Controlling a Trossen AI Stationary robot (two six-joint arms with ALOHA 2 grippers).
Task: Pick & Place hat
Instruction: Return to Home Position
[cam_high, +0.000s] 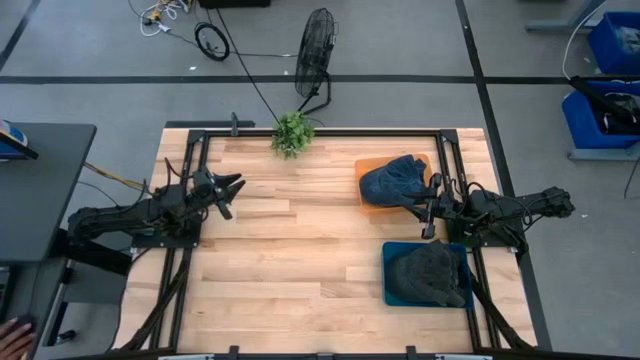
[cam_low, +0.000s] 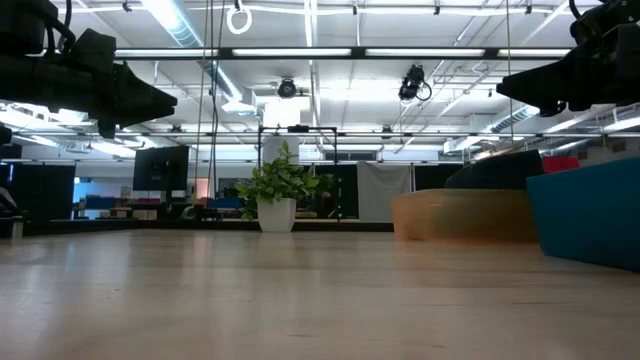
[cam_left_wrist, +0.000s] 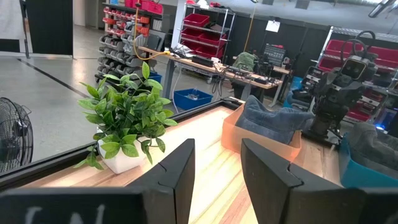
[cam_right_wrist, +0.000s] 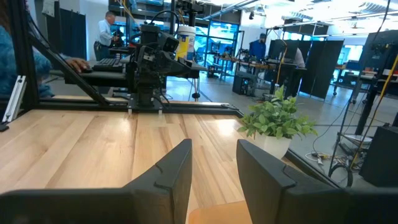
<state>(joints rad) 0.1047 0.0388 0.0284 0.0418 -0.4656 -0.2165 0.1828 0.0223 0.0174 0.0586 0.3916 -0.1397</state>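
A dark blue hat lies bunched in an orange tray at the table's far right. A dark grey hat lies in a blue tray near the right front. My right gripper is open and hovers above the table between the two trays, by the orange tray's right side; its wrist view shows open fingers over that tray's rim. My left gripper waits open and raised at the table's left, its fingers pointing toward the trays.
A small potted plant stands at the middle of the far edge. A floor fan stands beyond the table. Bare wood stretches between the arms. People are at desks in the room behind.
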